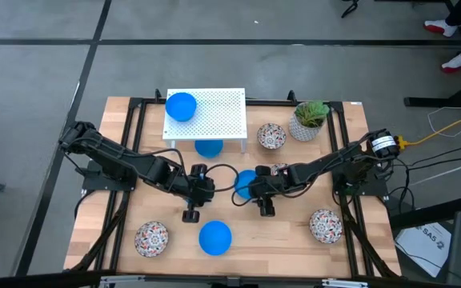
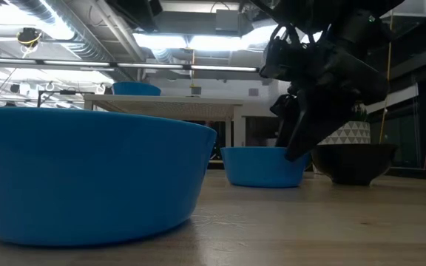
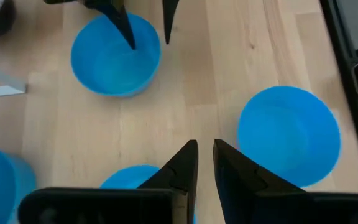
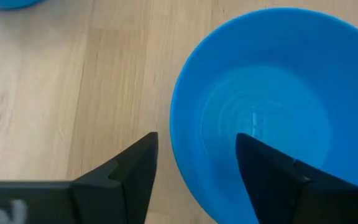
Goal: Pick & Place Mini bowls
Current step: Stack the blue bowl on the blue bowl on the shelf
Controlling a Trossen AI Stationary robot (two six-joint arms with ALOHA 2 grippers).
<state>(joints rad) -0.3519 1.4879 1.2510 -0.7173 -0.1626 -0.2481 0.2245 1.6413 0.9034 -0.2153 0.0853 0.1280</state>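
While both arms meet at the middle of the table (image 1: 134,120), I see my right gripper (image 4: 196,165) straddling the rim of a blue bowl (image 1: 245,183), one finger (image 4: 272,171) inside, the other outside on the wood. Its jaws stand wide and have not closed on the rim; nothing is lifted. That bowl sits upright, mouth up, and being round has no long axis to speak of.

My left gripper (image 3: 204,163) hangs just beside it high over the table, fingers nearly together with a narrow gap, holding nothing.

From above I count other bowls: a blue one (image 1: 181,106) on the white perforated stand (image 1: 214,112), another blue one (image 1: 209,147) under it, a blue one (image 1: 214,238) near the front edge, and patterned bowls at front left (image 1: 151,238), front right (image 1: 325,225) and beside the potted plant (image 1: 309,118), that one (image 1: 271,135) just right of the stand.

Both wrist views show the finger inside the bowl. At table height, the nearest blue bowl (image 2: 87,174) fills the foreground, and a patterned bowl (image 2: 353,162) reads merely as dark.
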